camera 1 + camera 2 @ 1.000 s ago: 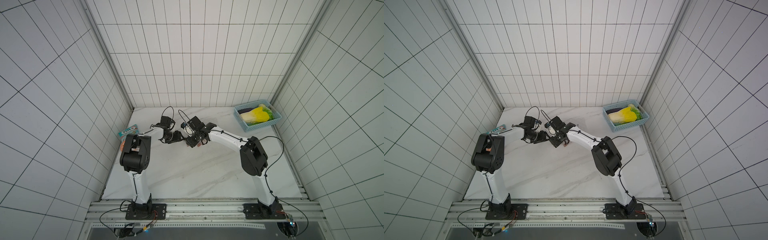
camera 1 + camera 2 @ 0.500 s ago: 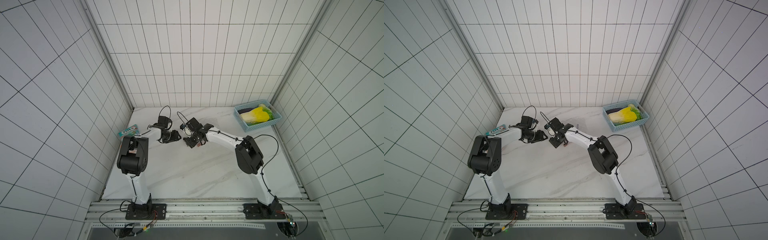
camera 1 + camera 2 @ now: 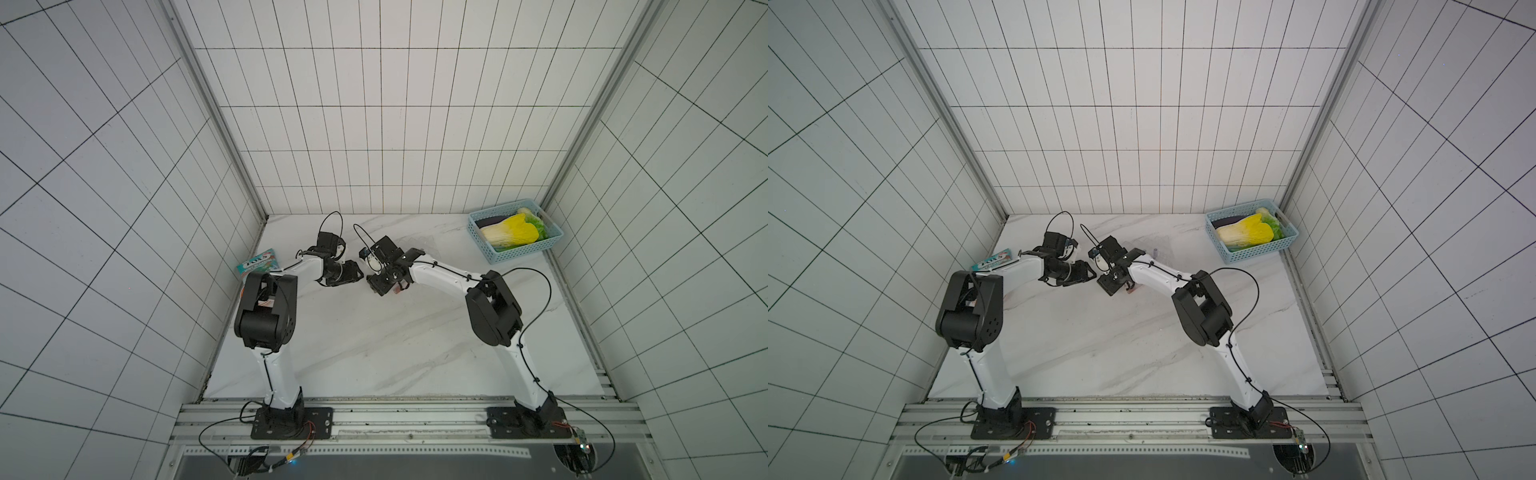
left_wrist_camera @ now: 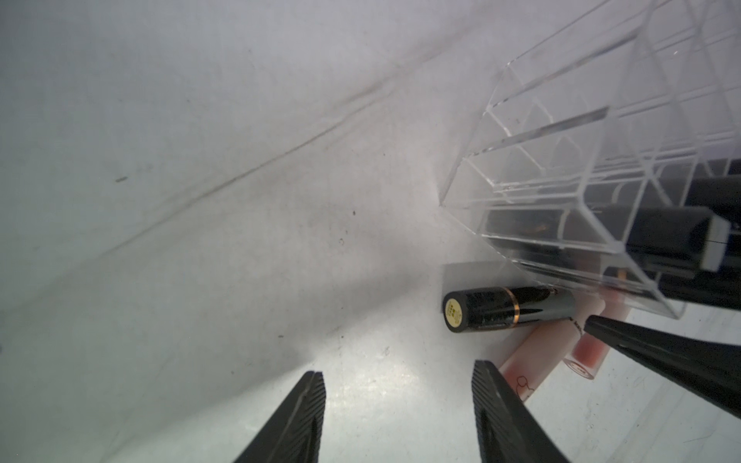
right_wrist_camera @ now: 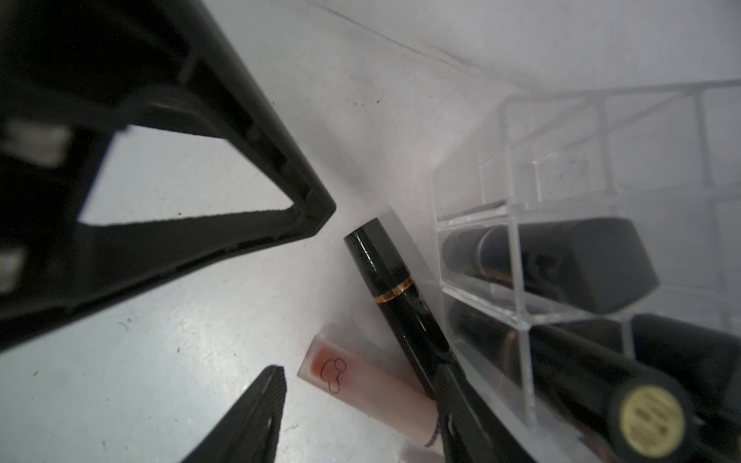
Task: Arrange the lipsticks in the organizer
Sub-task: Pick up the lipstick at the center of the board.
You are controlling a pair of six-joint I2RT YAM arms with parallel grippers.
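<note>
Left gripper (image 4: 395,373): jaws wide, empty, over bare marble table (image 4: 200,200), with the organizer (image 4: 561,160) corner close ahead. Right gripper (image 5: 361,366): jaws parted astride a flat-lying pink lipstick (image 5: 373,391). A black gold-banded lipstick (image 5: 385,276) lies along the organizer's outer wall; other black lipsticks (image 5: 581,268) sit in slots.

Both top views: light even, cool and diffuse, no single source evident. Focus sharp throughout. Wall tile lines bow toward the frame corners (wide-angle distortion). The arms cast only faint, soft shadows on the marble surface (image 3: 374,345) at frame centre.

Left wrist view: the surface is dim grey, with one brighter patch near the lower edge. Thin glare lines run along the organizer (image 4: 561,132) edges. The black lipstick (image 4: 501,310) is sharp and has a small grey shadow beside it.

Right wrist view: the left fingers (image 5: 224,248) sit close to the lens but are still fairly sharp. The yellow-ended lipstick (image 5: 649,417) is soft.
</note>
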